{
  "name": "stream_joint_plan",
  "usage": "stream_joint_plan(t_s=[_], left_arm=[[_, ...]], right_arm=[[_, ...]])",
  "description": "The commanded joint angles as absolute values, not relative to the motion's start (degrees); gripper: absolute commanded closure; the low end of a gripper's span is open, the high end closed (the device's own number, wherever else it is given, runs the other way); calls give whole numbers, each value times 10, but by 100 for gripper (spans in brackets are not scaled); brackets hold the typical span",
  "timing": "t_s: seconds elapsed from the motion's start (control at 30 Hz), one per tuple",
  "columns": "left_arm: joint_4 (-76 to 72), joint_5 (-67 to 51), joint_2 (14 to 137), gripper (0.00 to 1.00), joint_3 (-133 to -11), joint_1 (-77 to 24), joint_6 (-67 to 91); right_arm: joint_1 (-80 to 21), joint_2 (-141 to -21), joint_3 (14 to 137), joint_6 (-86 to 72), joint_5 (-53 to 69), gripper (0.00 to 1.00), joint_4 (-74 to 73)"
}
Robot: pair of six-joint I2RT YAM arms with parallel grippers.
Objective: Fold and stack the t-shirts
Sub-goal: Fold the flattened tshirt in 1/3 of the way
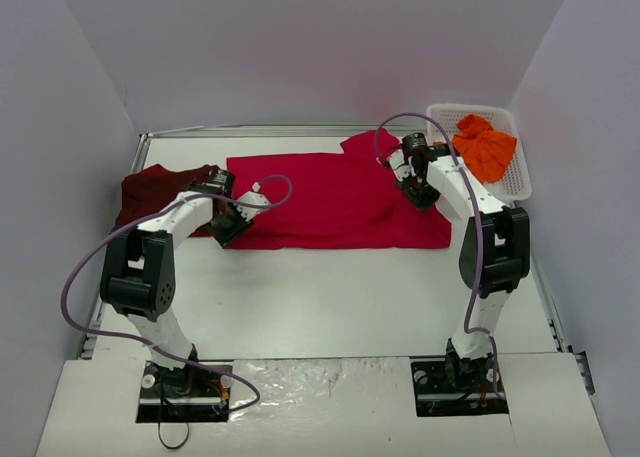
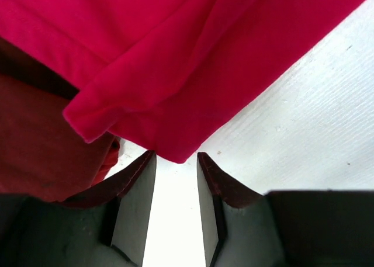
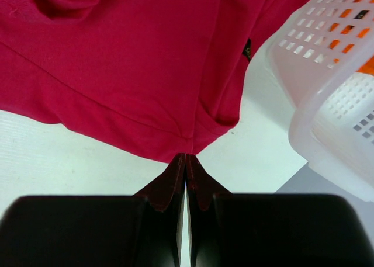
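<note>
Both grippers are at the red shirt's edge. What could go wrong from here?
The right gripper is shut on only the very hem of the red t-shirt, so it may slip out on lifting. The open left gripper sits where the maroon t-shirt lies beside the red corner; closing could catch both.

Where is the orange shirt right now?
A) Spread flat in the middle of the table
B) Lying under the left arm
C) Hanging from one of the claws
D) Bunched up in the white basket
D: the orange t-shirt sits crumpled inside the white basket at the far right corner of the table, while it is the red t-shirt that lies spread in the middle.
</note>
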State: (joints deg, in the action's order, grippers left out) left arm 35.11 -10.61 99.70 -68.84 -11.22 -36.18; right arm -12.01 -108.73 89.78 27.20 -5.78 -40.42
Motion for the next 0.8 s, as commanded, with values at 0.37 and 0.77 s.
stream_joint_plan(t_s=[0.37, 0.77], left_arm=[[297, -83, 1020, 61, -662, -119, -414], [294, -85, 1046, 98, -677, -128, -405]], right_arm=[[-115, -1112, 910, 250, -57, 81, -416], [-101, -1079, 875, 261, -67, 80, -417]])
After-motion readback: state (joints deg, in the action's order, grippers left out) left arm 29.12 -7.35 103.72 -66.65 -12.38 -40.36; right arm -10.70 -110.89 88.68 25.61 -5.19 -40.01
